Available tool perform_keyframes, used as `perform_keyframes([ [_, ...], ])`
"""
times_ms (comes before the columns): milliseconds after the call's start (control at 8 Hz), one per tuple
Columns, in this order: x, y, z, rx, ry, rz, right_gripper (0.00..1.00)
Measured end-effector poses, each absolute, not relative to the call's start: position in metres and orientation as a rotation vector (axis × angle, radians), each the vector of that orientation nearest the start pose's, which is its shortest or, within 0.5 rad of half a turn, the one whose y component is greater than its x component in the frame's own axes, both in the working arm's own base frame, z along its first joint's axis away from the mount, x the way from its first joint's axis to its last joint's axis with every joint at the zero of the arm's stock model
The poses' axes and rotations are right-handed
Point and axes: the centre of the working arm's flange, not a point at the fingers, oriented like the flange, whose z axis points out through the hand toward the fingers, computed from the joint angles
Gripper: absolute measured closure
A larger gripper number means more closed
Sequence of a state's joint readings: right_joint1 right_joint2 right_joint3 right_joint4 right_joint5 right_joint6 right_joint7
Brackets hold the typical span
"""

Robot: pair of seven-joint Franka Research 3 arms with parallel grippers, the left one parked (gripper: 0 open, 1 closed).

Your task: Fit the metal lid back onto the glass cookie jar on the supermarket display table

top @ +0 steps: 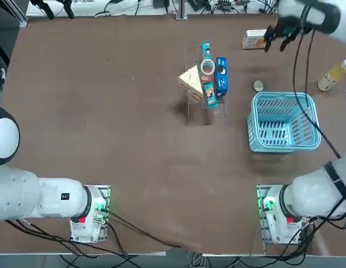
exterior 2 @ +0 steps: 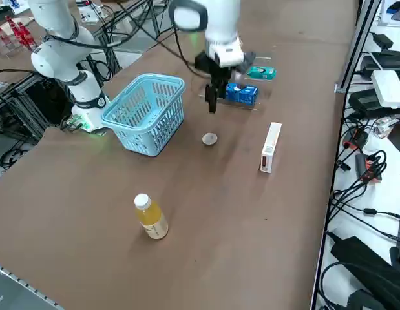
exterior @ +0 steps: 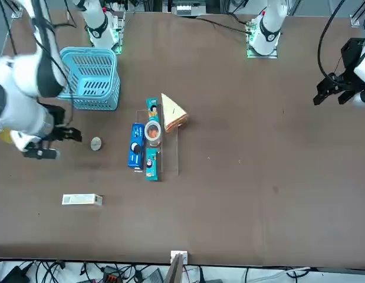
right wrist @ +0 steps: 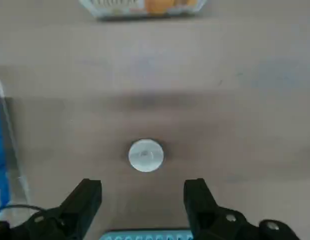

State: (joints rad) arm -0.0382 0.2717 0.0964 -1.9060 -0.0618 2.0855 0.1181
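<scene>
The metal lid (top: 258, 85) is a small silvery disc lying flat on the brown display table (top: 105, 139), just beyond the blue basket. The glass cookie jar (top: 208, 67) stands open-mouthed in a clear rack among snack boxes, to the lid's left. My right gripper (top: 279, 39) hovers well above the table, near the lid. In the right wrist view its fingers (right wrist: 89, 197) stand wide apart with the lid (right wrist: 145, 155) on the table beyond them. The gripper (right wrist: 142, 186) is open and holds nothing. From the side, the gripper (exterior 2: 212, 100) hangs above the lid (exterior 2: 209, 138).
A blue basket (top: 284, 121) sits close to the lid on the robot's side. A white carton (top: 254, 39) lies at the far edge and a yellow drink bottle (top: 333, 75) stands at the right. The clear rack (top: 205, 103) also holds a wrapped sandwich (top: 190, 80) and boxes.
</scene>
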Motion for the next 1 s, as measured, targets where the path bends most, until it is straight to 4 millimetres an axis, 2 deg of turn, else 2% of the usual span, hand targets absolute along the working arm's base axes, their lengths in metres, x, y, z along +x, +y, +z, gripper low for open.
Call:
perform_keyframes([
  [125, 0.594, 0.031, 0.328, -3.170, 0.039, 0.142, 0.00],
  [625, 0.567, 0.041, 0.272, -3.155, 0.003, 0.016, 0.00],
  [1000, 0.560, 0.040, 0.227, -3.144, 0.006, 0.020, 0.00],
])
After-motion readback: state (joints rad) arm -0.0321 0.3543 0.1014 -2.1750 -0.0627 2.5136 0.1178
